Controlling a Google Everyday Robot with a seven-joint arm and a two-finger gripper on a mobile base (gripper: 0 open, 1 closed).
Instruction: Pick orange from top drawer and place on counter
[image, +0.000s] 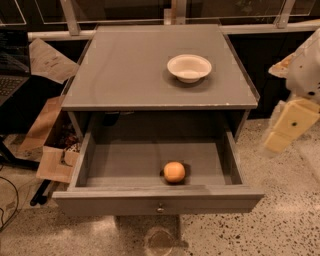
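The orange (174, 172) lies on the floor of the open top drawer (100, 165), near its front wall and a little right of centre. The drawer's grey front panel carries a small metal knob (160, 207). The counter (125, 70) is the flat grey top of the cabinet, above and behind the drawer. My gripper (281, 136) hangs at the right edge of the camera view, outside the cabinet, to the right of the drawer's side wall and well apart from the orange. It holds nothing that I can see.
A shallow white bowl (189, 67) stands on the right part of the counter. Cardboard boxes and paper (50, 150) lie on the floor to the left of the cabinet. A laptop (12, 75) sits at the far left. A white rail (150, 27) runs behind.
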